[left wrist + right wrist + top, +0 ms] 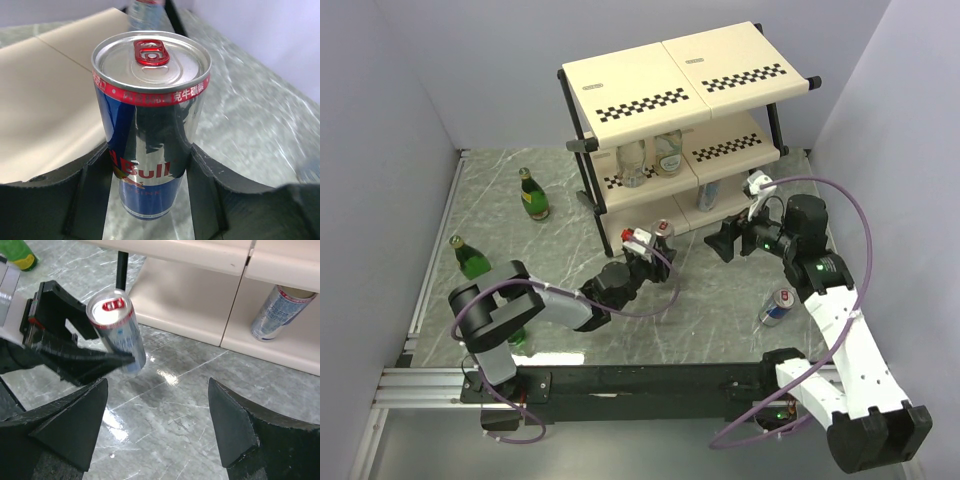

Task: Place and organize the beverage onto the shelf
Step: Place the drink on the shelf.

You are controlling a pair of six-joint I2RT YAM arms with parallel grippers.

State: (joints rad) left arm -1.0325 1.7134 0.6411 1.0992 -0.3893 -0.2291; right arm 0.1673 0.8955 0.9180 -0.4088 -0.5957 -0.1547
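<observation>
The left jaws are clamped on the held can (150, 130), one finger on each side of its blue-and-silver body, red tab on top. In the top view this can sits near the middle of the surface (700, 320), just at 6 o'clock of the shelf (640, 85), close to the front of the lowest tier. Whether its base touches the surface I cannot tell.

The right jaws stand wide with nothing between them, just at 3 o'clock of the held can and facing it.

A shelf can (276, 312) stands on the lowest tier's right half. Two clear bottles (632, 165) stand side by side on the middle tier. A loose can (779, 306) is on the surface at 4 o'clock. Green bottles (532, 196) stand at 10 and 9 o'clock, with a third partly hidden by the left arm at 8 o'clock.
</observation>
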